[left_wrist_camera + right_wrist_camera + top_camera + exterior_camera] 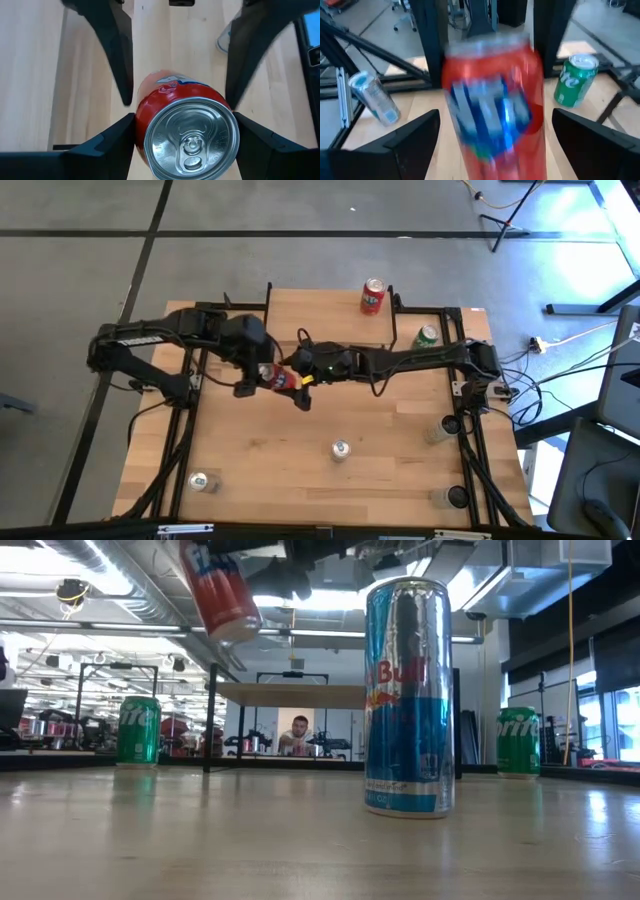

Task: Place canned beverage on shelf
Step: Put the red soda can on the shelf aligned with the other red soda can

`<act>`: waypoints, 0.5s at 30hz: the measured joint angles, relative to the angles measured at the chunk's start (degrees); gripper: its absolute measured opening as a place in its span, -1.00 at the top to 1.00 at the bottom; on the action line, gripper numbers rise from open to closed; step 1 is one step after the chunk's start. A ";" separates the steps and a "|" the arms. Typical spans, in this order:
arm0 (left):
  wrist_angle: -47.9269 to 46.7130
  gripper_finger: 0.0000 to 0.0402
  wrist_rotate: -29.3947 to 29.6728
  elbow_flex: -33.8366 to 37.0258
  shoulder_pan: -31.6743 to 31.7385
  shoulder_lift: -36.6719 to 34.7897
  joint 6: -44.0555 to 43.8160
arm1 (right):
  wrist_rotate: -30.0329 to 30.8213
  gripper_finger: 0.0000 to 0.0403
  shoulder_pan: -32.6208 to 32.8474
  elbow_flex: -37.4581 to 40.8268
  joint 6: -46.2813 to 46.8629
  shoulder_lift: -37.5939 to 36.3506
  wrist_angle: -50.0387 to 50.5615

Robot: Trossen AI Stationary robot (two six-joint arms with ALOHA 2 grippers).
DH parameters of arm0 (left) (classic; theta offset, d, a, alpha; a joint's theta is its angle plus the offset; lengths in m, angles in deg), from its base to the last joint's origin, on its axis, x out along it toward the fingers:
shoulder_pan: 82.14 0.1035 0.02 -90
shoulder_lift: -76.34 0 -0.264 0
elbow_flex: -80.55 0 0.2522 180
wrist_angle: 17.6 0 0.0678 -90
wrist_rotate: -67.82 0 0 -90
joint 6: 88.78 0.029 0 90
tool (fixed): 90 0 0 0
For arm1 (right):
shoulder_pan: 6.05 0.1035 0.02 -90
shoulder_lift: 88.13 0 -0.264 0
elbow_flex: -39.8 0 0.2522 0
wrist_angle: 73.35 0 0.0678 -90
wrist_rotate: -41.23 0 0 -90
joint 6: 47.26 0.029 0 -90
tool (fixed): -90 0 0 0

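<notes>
Meeting above the middle of the surface (240, 470), our two tools flank one red can (272, 376), held tilted in the air. The left tool (252, 380) comes in from one side and the right tool (300, 385) from the other. In the left wrist view the can's silver lid faces the camera between dark fingers (117, 60) that are closed on its sides and grip it. In the right wrist view the can fills the gap between the right tool's wide-set fingers (400, 145), which stand clear of it, so the left tool alone carries it.

The low view shows the red can high over the surface, well above the shelf (290, 693), which stands beyond it toward the far edge with open air beneath its top. Nearer than the tools, a blue-and-silver can (341, 449) stands upright, alone, with bare wood around it. Two green cans (138, 730) stand at either side near the far edge. Another red can (372, 296) stands on the far edge beyond the right tool.
</notes>
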 joint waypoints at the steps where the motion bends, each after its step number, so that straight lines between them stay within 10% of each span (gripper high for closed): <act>1: 0.18 -0.23 -0.02 0.00 0.00 0.66 0.00 | -0.01 -0.83 0.00 0.00 0.00 0.08 0.16; 15: 2.78 -0.25 -0.17 0.11 -0.02 2.91 -0.51 | -0.51 -0.32 0.02 0.00 -0.24 1.11 2.60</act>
